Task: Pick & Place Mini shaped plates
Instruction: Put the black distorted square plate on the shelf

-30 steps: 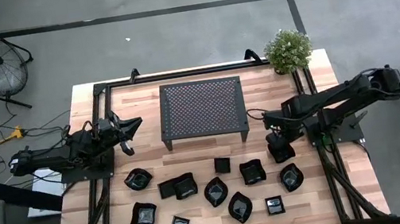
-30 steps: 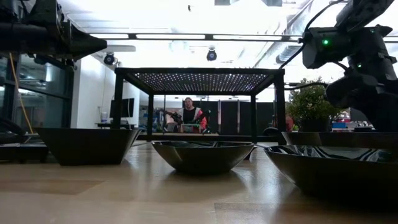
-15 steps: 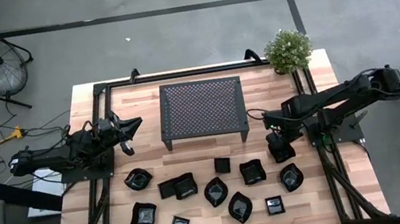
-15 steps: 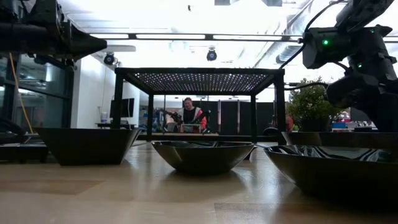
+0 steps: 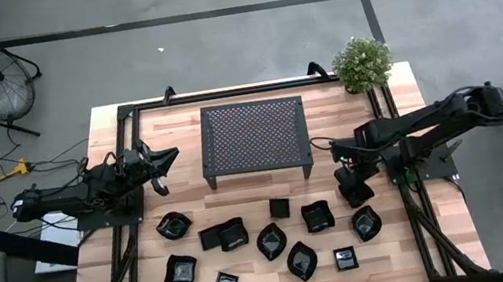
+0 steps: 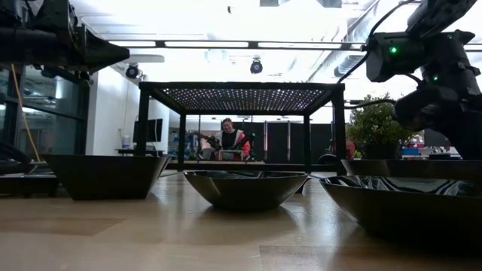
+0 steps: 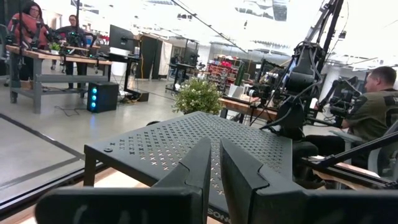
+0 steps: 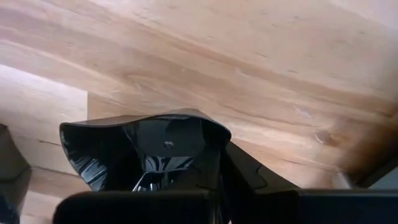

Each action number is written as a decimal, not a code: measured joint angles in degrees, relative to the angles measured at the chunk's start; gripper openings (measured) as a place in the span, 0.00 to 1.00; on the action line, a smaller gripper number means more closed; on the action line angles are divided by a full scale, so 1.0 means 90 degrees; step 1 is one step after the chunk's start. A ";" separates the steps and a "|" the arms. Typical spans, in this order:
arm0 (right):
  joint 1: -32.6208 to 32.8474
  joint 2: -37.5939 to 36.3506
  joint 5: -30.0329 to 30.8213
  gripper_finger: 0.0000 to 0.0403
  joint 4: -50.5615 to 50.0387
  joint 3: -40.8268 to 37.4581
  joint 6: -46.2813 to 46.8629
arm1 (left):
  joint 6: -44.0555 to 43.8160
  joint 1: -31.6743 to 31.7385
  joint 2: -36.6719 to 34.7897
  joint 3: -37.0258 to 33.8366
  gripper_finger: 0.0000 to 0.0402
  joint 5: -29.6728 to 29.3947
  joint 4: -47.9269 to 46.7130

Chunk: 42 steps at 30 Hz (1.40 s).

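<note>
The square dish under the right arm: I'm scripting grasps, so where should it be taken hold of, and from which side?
Take the thin upturned rim of the square dish, coming straight down from above. Its walls flare upward and it sits flat on the table, so only the lip offers a pinch. The right claw is shut on that rim.

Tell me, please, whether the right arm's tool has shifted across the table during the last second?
No. In the high view the right tool sits at the same spot below the mesh rack's right corner; only its fingers have shut on a mini plate's rim.

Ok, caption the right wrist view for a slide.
Right claw shut on the rim of a glossy black mini plate on the wooden table.
</note>
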 joint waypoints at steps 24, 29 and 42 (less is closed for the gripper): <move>0.0010 -0.2045 0.0061 0.00 -0.0507 0.0452 0.0529 | -0.0002 0.0000 0.0002 -0.0001 0.08 0.0002 0.0000; -0.0053 -0.2218 0.0322 0.00 -0.0612 0.0991 0.0506 | 0.0000 0.0000 0.0001 -0.0001 0.08 0.0002 0.0000; -0.0876 -0.1116 0.1037 0.00 -0.1714 0.3732 -0.0753 | 0.0000 0.0000 0.0002 0.0001 0.08 0.0000 0.0000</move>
